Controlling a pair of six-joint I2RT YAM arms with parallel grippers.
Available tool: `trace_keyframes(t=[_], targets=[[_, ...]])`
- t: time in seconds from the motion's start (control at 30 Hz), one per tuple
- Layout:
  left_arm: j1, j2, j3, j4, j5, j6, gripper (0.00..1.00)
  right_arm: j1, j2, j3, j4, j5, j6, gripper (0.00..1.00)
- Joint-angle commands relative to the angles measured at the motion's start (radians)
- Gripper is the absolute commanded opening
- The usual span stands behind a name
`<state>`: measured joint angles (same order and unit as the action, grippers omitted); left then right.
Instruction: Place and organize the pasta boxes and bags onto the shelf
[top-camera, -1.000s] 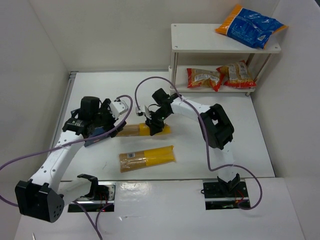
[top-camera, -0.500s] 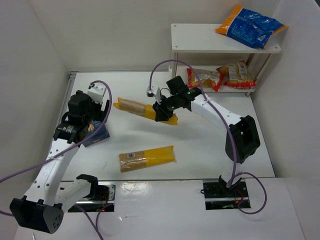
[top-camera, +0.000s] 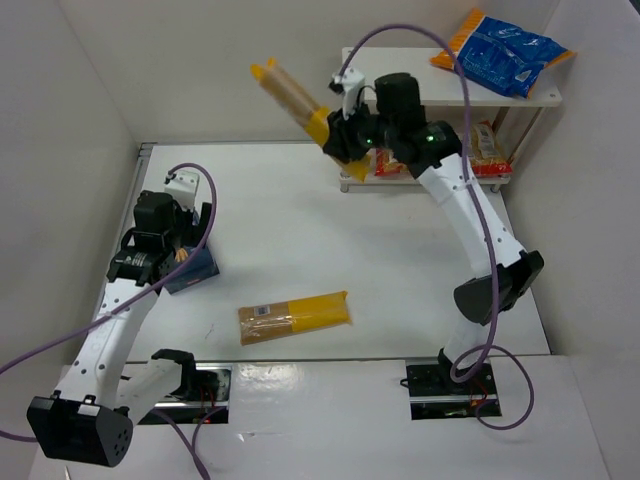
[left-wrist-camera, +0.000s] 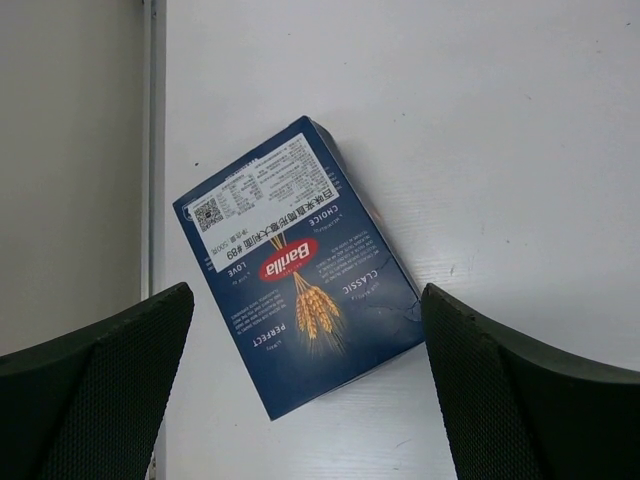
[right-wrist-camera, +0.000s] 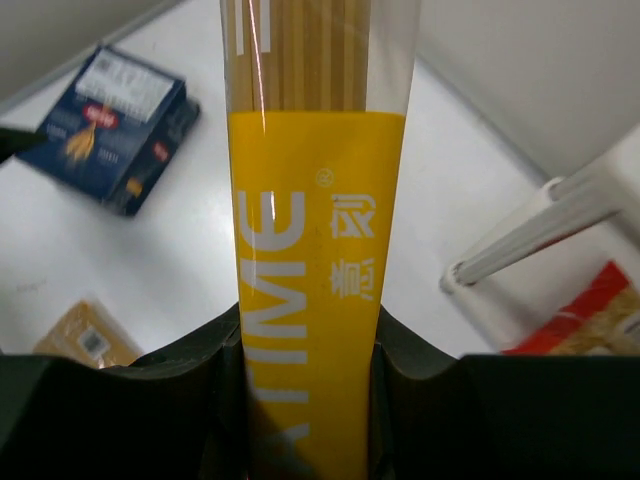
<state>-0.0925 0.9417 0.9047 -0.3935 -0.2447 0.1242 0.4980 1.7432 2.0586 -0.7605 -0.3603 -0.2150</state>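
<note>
gripping a long yellow spaghetti packet (top-camera: 290, 95) near its yellow end, the right gripper (top-camera: 340, 135) has its fingers closed tight against both sides of the pack, as the right wrist view shows. the packet is lifted well clear of the table (top-camera: 300, 220) and tilts up and to the left, its clear pasta end highest, just beside the left posts of the white shelf (top-camera: 390, 75). a large blue-and-orange bag (top-camera: 505, 40) lies on the top board, and red-and-yellow bags (top-camera: 488, 148) sit on the lower one, partly hidden by the arm. the left gripper (left-wrist-camera: 308, 385) hangs wide apart and empty over the dark-blue pasta box (left-wrist-camera: 300, 265), which lies flat at the table's left side. a second spaghetti packet (top-camera: 295, 317) lies near the front centre.
</note>
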Motion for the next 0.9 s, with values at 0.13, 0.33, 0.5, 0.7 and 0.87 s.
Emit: trace_keyframes(t=[0.13, 0.33, 0.5, 0.7, 0.87], targets=[[0.005, 0.005, -0.009, 0.012, -0.013, -0.023, 1.0, -0.093, 0.182, 0.55, -0.19, -0.049, 0.085, 0.0], [0.005, 0.005, -0.009, 0.012, 0.011, -0.012, 1.0, -0.163, 0.26, 0.658, -0.241, -0.054, 0.111, 0.0], [0.005, 0.023, -0.009, 0.002, 0.021, -0.012, 1.0, -0.228, 0.289, 0.735, -0.253, -0.014, 0.121, 0.0], [0.005, 0.023, -0.009, 0.002, 0.021, -0.003, 1.0, -0.306, 0.308, 0.836, -0.224, 0.037, 0.143, 0.0], [0.005, 0.032, -0.009, -0.007, 0.03, -0.003, 1.0, -0.355, 0.328, 0.888, -0.2, 0.072, 0.152, 0.0]])
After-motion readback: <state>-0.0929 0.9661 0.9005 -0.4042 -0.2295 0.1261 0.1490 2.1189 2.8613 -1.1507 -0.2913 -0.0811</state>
